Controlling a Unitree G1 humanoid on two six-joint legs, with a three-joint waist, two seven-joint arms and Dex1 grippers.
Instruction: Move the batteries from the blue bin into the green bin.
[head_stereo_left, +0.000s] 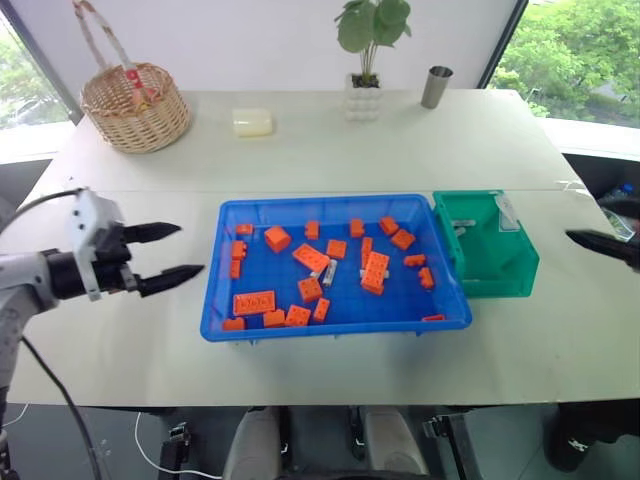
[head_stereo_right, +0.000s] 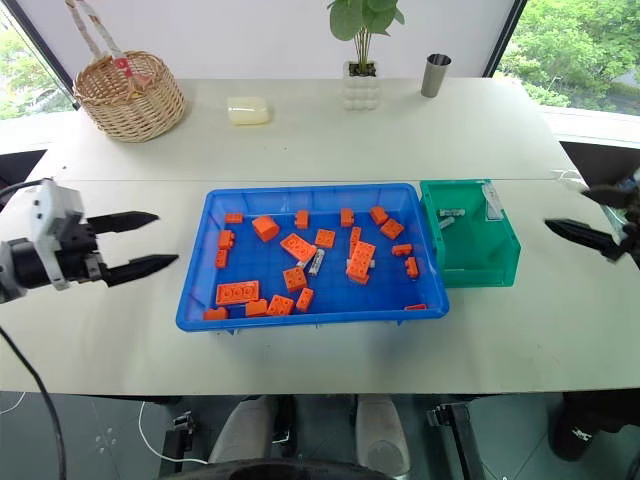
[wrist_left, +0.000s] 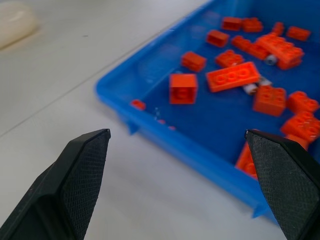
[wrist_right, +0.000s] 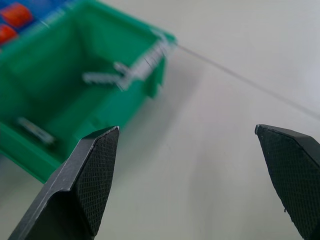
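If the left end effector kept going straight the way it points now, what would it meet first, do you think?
Most likely the blue bin's near wall. The left end effector is open, empty, and aimed at that side over bare table. Its height relative to the rim is unclear, so it might pass over onto the orange bricks.

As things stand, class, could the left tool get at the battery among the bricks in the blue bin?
Probably yes: the left tool is open beside the blue bin, but orange bricks crowd the battery.
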